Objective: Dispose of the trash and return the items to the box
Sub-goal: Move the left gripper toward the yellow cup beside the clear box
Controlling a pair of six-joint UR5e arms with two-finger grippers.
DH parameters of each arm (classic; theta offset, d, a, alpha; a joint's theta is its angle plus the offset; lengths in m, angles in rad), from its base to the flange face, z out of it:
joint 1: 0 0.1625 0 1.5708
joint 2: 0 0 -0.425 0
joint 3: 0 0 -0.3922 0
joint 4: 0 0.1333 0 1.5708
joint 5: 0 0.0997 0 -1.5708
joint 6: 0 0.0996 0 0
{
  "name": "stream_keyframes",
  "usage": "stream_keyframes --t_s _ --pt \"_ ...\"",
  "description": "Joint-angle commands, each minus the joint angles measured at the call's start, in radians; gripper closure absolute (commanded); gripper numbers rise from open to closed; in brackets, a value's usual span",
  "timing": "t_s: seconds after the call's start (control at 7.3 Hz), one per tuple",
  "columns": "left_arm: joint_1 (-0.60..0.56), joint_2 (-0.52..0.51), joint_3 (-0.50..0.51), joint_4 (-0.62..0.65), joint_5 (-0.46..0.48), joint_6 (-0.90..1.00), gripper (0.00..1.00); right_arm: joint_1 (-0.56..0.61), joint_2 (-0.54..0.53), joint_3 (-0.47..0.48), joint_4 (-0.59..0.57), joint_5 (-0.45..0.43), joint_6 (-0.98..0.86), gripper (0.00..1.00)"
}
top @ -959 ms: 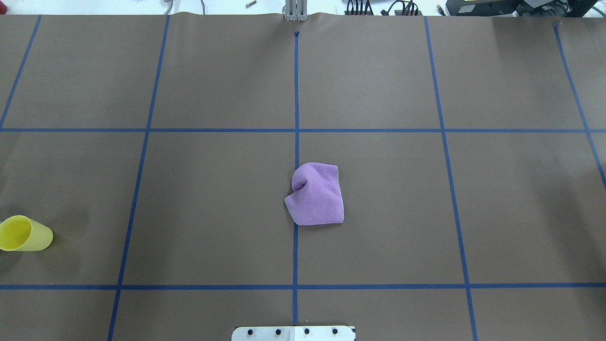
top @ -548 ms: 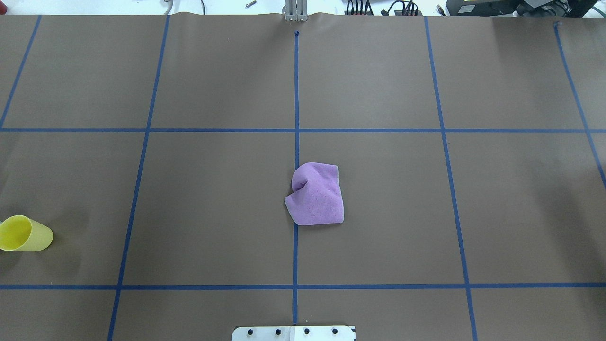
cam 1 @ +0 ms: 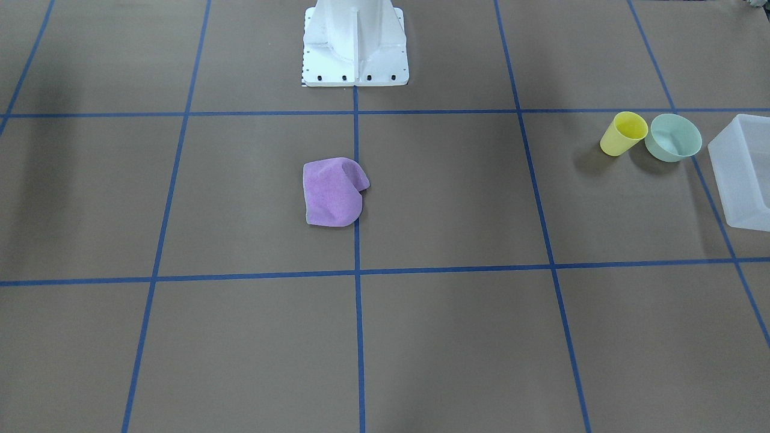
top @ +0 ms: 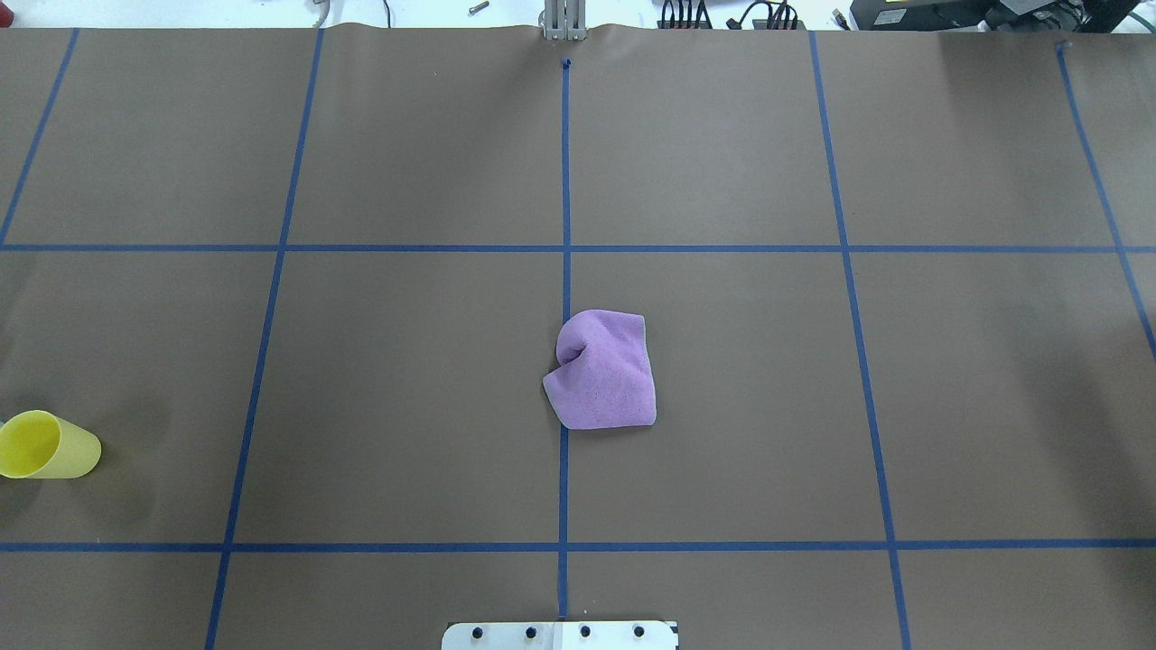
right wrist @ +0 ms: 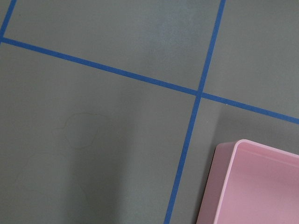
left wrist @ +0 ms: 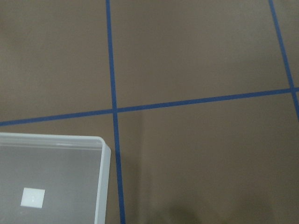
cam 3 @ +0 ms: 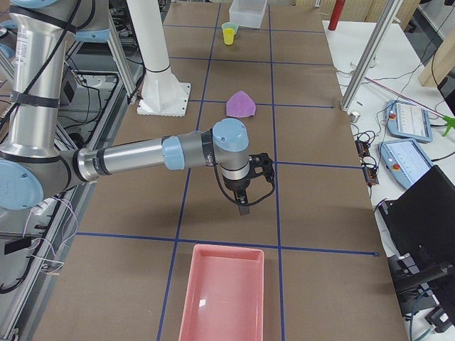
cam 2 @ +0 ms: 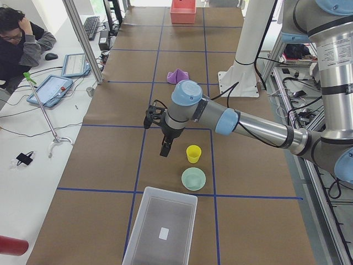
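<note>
The yellow cup (cam 1: pixel 623 133) stands upright next to the mint-green bowl (cam 1: pixel 672 137), close to the frosted white box (cam 1: pixel 743 174), which holds nothing I can see. The cup also shows at the left edge of the overhead view (top: pixel 45 444). In the exterior left view my left gripper (cam 2: pixel 164 150) hangs above the table beside the cup (cam 2: pixel 193 153), apart from it, with the bowl (cam 2: pixel 193 178) and box (cam 2: pixel 162 221) nearer the camera. My right gripper (cam 3: pixel 244 206) hovers over bare table. I cannot tell whether either gripper is open or shut.
A crumpled purple cloth (top: pixel 603 368) lies at the table's middle, in front of the robot base (cam 1: pixel 355 42). A pink tray (cam 3: pixel 222 291) sits at the right end, its corner in the right wrist view (right wrist: pixel 252 182). An operator (cam 2: pixel 22 38) sits beside the table.
</note>
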Motion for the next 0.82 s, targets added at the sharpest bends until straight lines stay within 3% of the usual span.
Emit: stream_keyframes --t_s 0.0,0.68 --pt "0.039 0.018 0.002 -0.042 -0.007 -0.011 0.01 -0.007 0.001 -0.003 0.041 0.003 0.007 0.00" --pt "0.261 0.056 0.083 -0.098 0.003 -0.042 0.02 -0.087 -0.003 -0.001 0.160 0.001 0.178 0.00"
